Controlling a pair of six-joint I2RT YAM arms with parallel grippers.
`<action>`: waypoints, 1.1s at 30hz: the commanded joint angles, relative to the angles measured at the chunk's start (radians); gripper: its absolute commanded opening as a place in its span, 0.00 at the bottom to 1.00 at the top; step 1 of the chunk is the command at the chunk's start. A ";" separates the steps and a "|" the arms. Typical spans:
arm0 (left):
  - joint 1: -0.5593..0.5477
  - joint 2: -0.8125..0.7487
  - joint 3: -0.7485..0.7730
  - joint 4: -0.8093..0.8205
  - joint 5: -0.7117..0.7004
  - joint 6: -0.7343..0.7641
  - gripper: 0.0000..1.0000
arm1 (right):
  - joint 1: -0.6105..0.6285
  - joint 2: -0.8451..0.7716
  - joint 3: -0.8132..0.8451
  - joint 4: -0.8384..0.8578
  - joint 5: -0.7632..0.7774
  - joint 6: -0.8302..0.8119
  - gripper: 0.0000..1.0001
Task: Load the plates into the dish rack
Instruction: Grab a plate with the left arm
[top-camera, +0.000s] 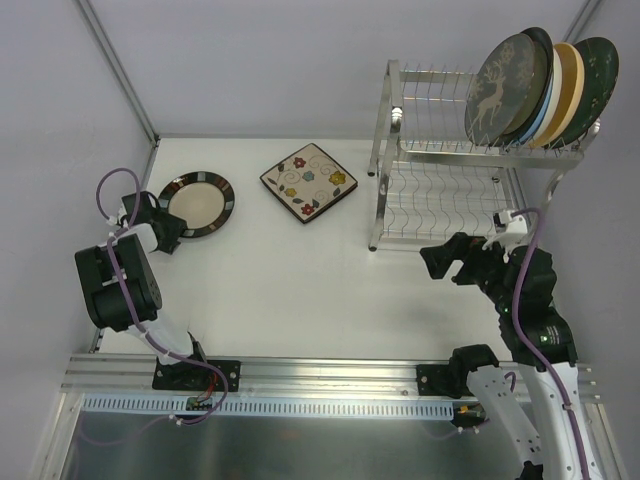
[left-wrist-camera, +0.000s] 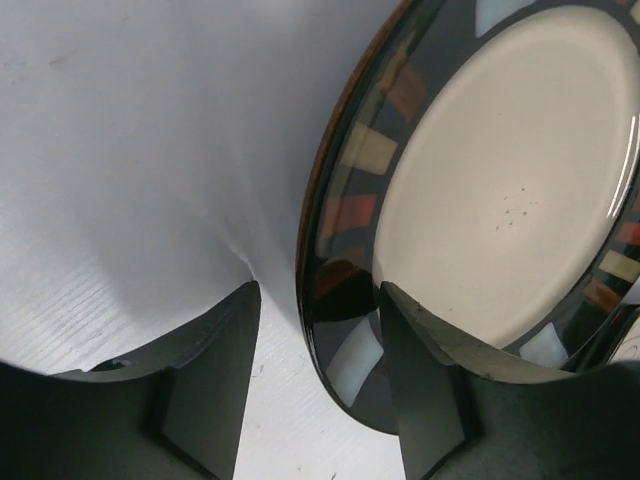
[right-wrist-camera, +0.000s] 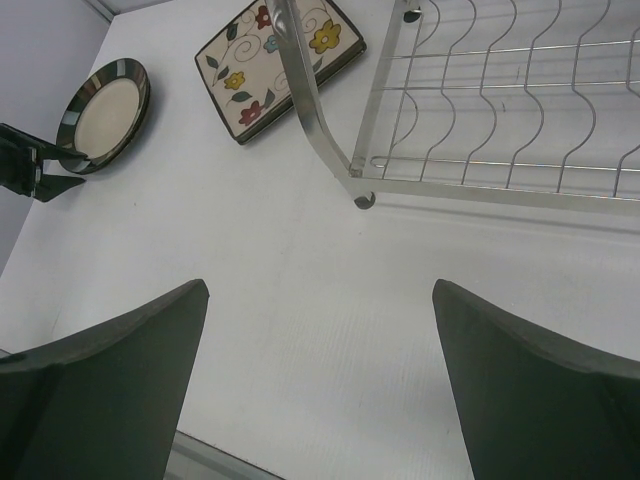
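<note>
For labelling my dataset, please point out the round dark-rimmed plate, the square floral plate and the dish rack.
round dark-rimmed plate (top-camera: 196, 203): top view, cream centre.
square floral plate (top-camera: 309, 182): top view, its middle.
dish rack (top-camera: 450, 154): top view, upper shelf's front rail.

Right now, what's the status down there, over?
Left gripper open, astride rim of round plate. Right gripper open, empty. Square plate on table; other plates in dish rack. Nothing blocking.

White desk (top-camera: 300, 290) before me. On my far left, near the back: a round plate (top-camera: 197, 203) with a cream centre and a dark rim with coloured blocks. Mid-back, well apart from it: a square plate (top-camera: 309, 183), cream with flowers, lying cornerwise. On my right the silver wire dish rack (top-camera: 470, 155) stands on the desk.
</note>
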 joint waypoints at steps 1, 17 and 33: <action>0.013 0.012 0.021 0.017 0.028 0.013 0.48 | 0.005 0.015 0.033 0.013 -0.016 -0.010 1.00; 0.013 -0.124 -0.134 0.014 0.123 0.050 0.11 | 0.010 0.025 0.033 0.032 -0.034 0.007 0.99; -0.009 -0.220 -0.187 -0.003 0.328 0.074 0.00 | 0.012 0.013 0.019 0.030 -0.030 0.017 1.00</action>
